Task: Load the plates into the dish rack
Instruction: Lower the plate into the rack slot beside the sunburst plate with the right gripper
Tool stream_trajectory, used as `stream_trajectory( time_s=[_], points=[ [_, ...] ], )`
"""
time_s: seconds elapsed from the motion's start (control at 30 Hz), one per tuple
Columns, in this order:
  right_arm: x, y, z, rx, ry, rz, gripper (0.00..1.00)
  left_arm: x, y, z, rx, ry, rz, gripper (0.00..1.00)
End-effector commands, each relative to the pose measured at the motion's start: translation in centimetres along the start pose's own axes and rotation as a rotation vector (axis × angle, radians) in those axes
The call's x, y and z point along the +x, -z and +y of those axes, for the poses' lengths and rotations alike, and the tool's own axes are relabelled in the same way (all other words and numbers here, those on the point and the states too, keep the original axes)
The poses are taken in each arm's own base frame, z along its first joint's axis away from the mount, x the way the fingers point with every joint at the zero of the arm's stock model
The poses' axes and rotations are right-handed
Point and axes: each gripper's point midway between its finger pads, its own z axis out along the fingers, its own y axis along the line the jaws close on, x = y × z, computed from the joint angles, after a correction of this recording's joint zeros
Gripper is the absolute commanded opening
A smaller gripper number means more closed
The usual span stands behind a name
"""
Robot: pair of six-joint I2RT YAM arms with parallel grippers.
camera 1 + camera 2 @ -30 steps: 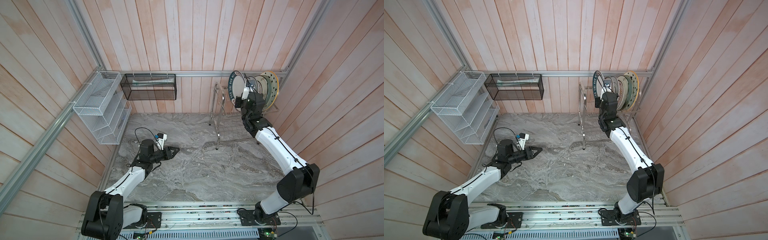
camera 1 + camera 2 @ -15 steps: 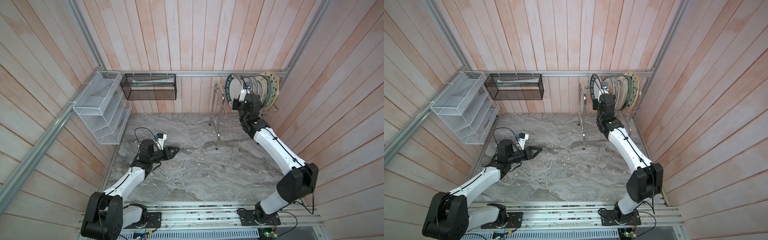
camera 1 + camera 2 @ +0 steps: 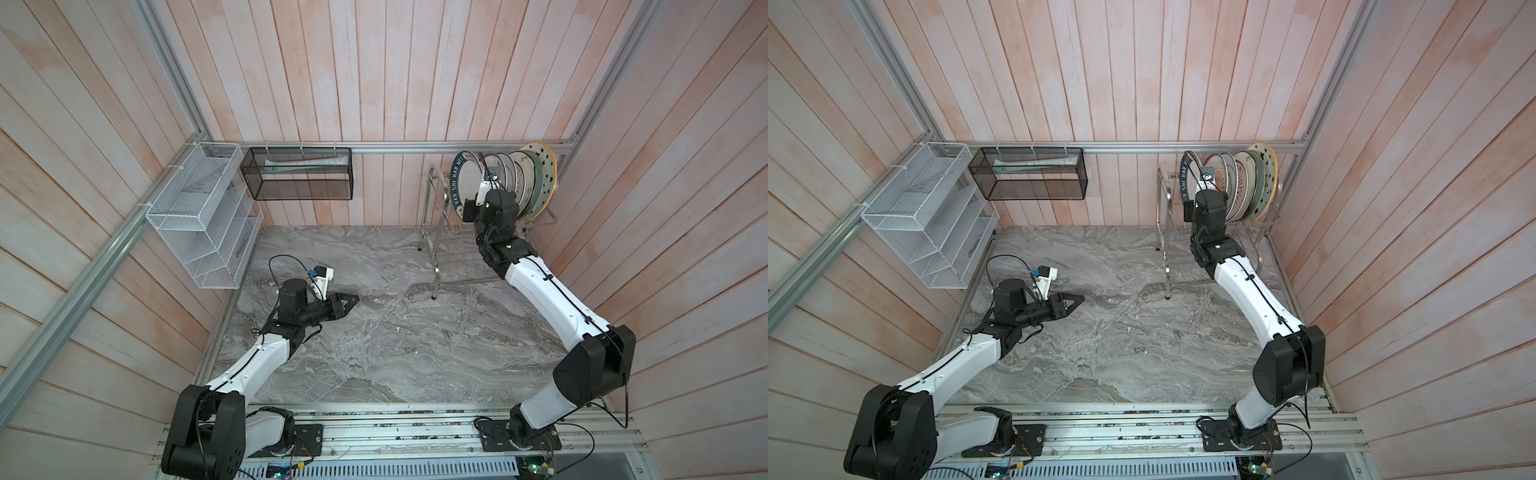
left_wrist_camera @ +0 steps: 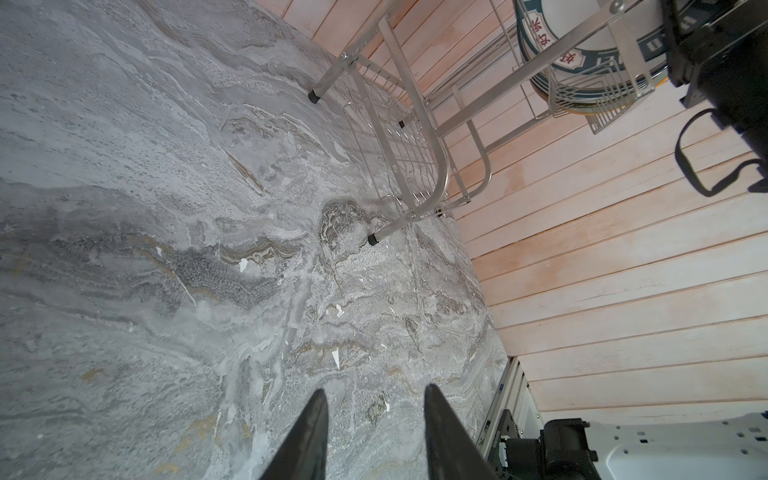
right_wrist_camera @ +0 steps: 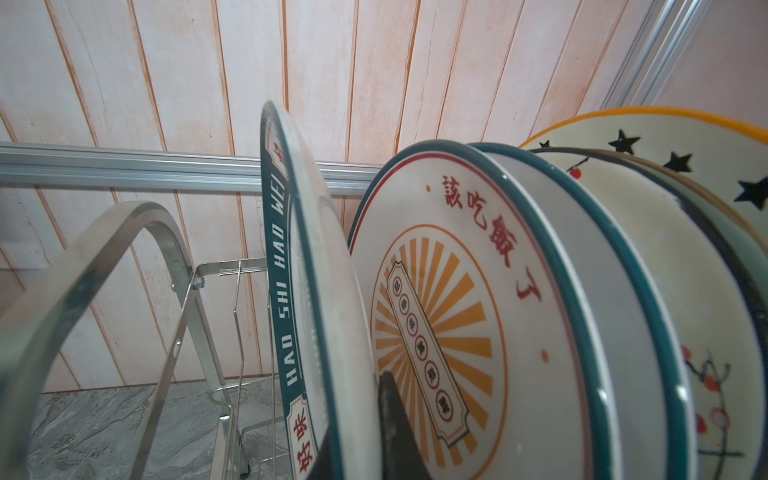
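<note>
Several plates stand on edge in a row on the upper tier of the steel dish rack (image 3: 434, 232) at the back right, the star-rimmed plate (image 3: 542, 174) last on the right. My right gripper (image 5: 357, 436) is shut on the lower rim of the dark-green lettered plate (image 5: 286, 257), holding it upright at the left end of the row. An orange sunburst plate (image 5: 436, 316) is next to it, a small gap away. I cannot tell whether the lettered plate (image 3: 464, 183) rests in a slot. My left gripper (image 4: 376, 390) hangs open and empty over the marble.
A white mesh shelf basket (image 3: 199, 224) hangs on the left wall and a black mesh box (image 3: 299, 174) on the back wall. The rack's looped side frame (image 5: 104, 257) stands just left of the held plate. Wooden walls close in on three sides.
My right gripper has shifted the lettered plate slightly left and lowered it beside the row. The left arm has not moved.
</note>
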Motion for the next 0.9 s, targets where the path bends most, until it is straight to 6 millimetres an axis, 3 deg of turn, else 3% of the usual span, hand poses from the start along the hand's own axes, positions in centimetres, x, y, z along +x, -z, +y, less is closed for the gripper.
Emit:
stream_trajectory(
  time_s=[0.0,0.77,0.87],
  points=[
    [-2.6,1.0,-0.1,0.011,-0.054,-0.046,0.0,0.0,0.3,-0.4,0.002,-0.03,-0.007,0.4],
    [-2.1,2.0,1.5,0.009,-0.011,-0.023,0.0,0.3,0.3,-0.2,-0.008,-0.031,-0.001,0.4],
    [-2.2,2.1,1.4,0.008,-0.01,-0.027,0.09,0.2,0.3,-0.2,-0.006,-0.033,-0.001,0.4]
  ],
)
